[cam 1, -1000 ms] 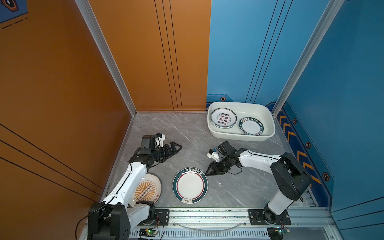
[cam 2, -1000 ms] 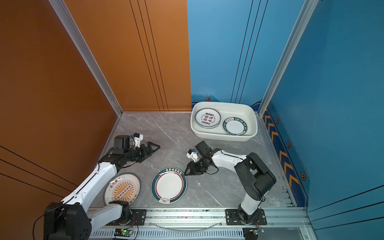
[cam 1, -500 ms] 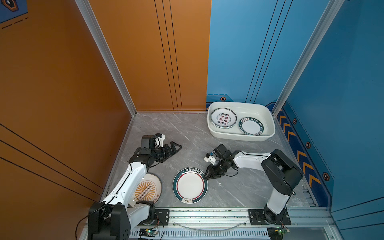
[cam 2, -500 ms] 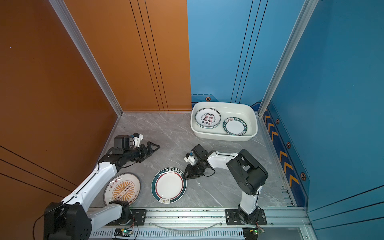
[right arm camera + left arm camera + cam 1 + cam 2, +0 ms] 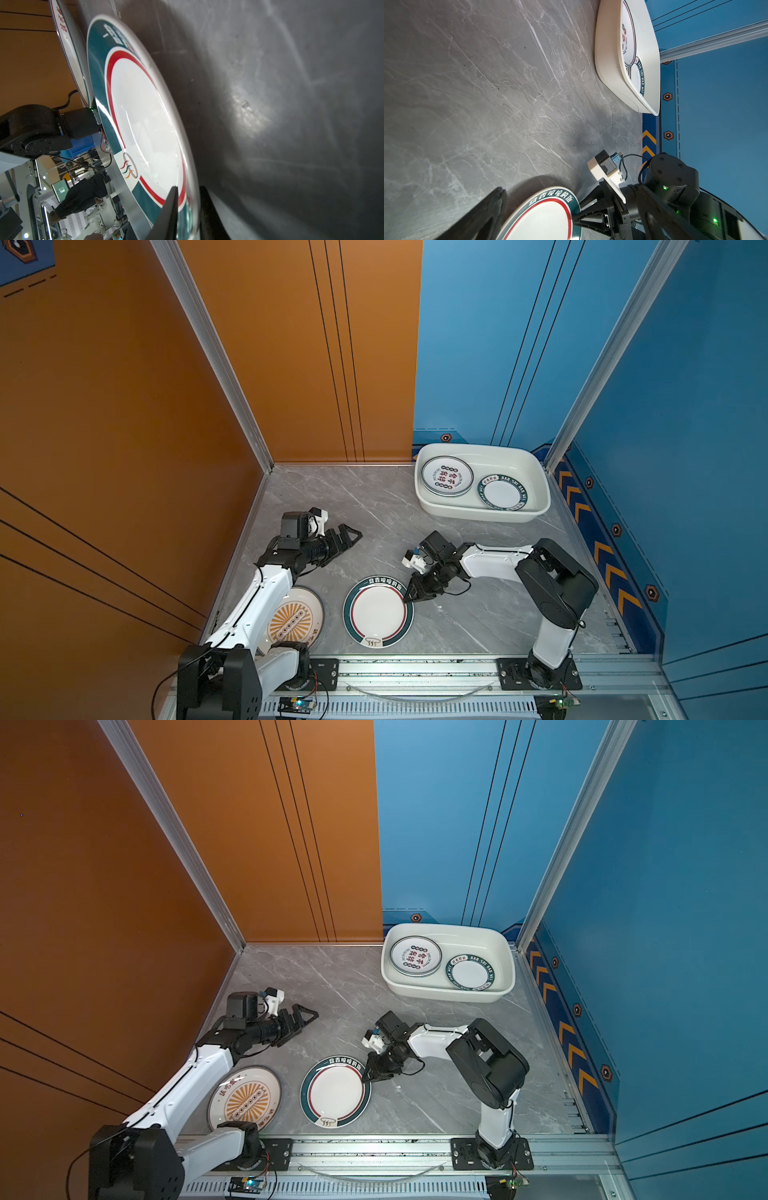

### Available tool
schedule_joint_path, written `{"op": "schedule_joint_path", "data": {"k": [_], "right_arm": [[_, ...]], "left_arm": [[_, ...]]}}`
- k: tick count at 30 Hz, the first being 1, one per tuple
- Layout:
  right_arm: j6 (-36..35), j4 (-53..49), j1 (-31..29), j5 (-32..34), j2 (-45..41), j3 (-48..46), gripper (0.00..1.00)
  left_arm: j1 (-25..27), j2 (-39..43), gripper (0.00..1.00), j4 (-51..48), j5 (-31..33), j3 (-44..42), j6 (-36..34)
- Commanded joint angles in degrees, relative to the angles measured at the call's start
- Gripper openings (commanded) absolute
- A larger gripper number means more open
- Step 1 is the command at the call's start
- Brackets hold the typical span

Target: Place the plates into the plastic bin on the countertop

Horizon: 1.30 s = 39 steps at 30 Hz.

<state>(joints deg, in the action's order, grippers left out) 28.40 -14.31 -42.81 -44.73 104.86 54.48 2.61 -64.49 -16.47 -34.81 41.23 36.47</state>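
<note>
The right gripper (image 5: 406, 598) pinches the rim of the green plate (image 5: 376, 614) lying near the front edge of the countertop (image 5: 332, 497), and so shallow a bite could let it slip when lifted.

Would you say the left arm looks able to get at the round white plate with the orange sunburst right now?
Probably not directly: its white forearm lies over the round white sunburst plate, and the open left end effector points away beyond it, so it would need folding back first.
</note>
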Motion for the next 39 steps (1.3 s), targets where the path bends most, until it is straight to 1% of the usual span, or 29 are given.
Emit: {"op": "schedule_joint_path", "data": {"k": [1, 10, 15, 20, 22, 33, 36, 39], "right_arm": [[1.03, 0.5, -0.35, 1.35, 1.18, 1.65, 0.15], [1.83, 0.72, -0.37, 2.31, 0.96, 1.85, 0.0], [2.27, 0.81, 0.4, 2.61, 0.36, 2.32, 0.0], [2.22, 0.01, 2.33, 1.62, -2.03, 2.98, 0.0], [2.03, -0.62, 4.8, 1.01, -3.17, 3.43, 0.0], [1.48, -3.0, 13.85, -3.17, -9.44, 4.19, 0.0], [1.39, -3.71, 16.47, -4.24, -11.13, 4.25, 0.0], [1.52, -4.07, 18.71, -5.6, -12.67, 4.29, 0.0]], "left_arm": [[-0.48, 0.94, 1.0, -0.93, -1.38, -1.03, -0.5], [-1.12, 0.68, 1.0, -1.09, -2.02, -1.02, -1.2], [-1.21, 0.24, 1.0, -0.98, -2.36, -0.94, -1.21], [-1.21, -0.41, 1.0, -0.93, -3.07, -1.03, -1.76], [-1.16, -0.7, 1.0, -0.78, -3.21, -1.28, -1.91], [0.31, -2.11, 1.0, 2.53, -3.6, -3.83, -1.14], [1.64, -2.29, 1.0, 5.04, -3.95, -4.96, 0.37], [3.79, -2.69, 0.99, 10.52, -4.12, -6.44, 2.37]]}}
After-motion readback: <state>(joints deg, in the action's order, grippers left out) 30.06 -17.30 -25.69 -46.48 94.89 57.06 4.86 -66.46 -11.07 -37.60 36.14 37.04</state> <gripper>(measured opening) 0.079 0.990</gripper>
